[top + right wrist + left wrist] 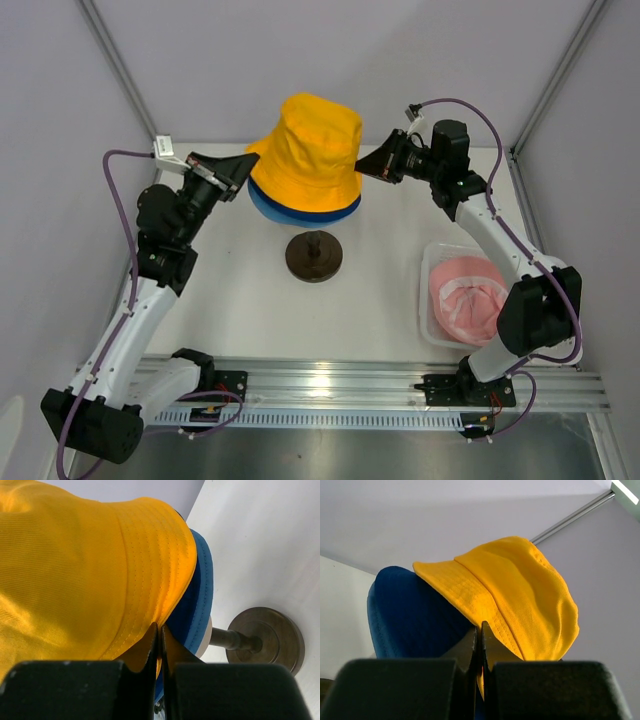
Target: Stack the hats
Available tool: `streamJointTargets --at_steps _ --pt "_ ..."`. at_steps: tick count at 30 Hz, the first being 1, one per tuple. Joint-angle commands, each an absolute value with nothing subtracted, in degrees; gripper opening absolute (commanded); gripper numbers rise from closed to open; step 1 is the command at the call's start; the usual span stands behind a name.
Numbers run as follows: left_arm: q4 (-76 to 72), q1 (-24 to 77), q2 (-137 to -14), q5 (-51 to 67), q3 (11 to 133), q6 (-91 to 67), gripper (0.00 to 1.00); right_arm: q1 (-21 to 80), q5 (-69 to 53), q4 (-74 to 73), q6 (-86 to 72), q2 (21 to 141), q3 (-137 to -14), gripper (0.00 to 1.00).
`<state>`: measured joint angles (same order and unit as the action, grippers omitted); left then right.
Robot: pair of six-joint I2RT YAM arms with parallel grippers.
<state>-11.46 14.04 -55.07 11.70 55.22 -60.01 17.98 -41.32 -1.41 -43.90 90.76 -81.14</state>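
Note:
The yellow hat (312, 152) sits on top of the dark navy hat (300, 212) and the light blue hat (268, 209), all over the mannequin head on its dark round base (314, 256). My left gripper (247, 166) is shut on the yellow brim at its left edge (481, 625). My right gripper (362, 166) is shut on the yellow brim at its right edge (160, 627). The navy hat (415, 615) and the light blue brim (202, 595) show under the yellow one. The pink hat (467, 297) lies in the tub at the right.
The translucent plastic tub (430, 262) stands at the right near the right arm's base. The stand's post and base (265, 639) show below the hats in the right wrist view. Frame posts rise at the back corners.

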Motion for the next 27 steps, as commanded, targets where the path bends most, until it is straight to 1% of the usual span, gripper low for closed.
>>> streamJointTargets --at_steps 1,3,4,11,21,27 --pt "-11.16 13.45 -53.97 9.94 51.79 -61.07 0.01 17.93 -41.48 -1.32 -42.80 91.93 -82.18 0.04" --pt "-12.47 13.54 -52.21 9.23 49.06 -62.75 0.01 17.84 -41.40 -1.14 -43.15 92.02 -81.74 0.03" --pt "-13.26 13.54 -51.60 9.05 45.65 -63.88 0.01 17.75 -41.48 -0.88 -43.24 92.20 -81.65 0.00" --pt "-15.64 13.62 -47.90 11.07 36.93 -66.18 0.01 17.58 -41.40 1.32 -44.03 92.72 -81.04 0.00" --pt "-16.08 13.71 -47.99 11.60 33.40 -65.83 0.01 17.49 -41.92 3.69 -46.05 95.89 -80.95 0.00" --pt "-17.93 14.32 -50.62 12.39 33.57 -65.92 0.01 18.19 -43.07 6.50 -48.16 97.38 -81.12 0.00"
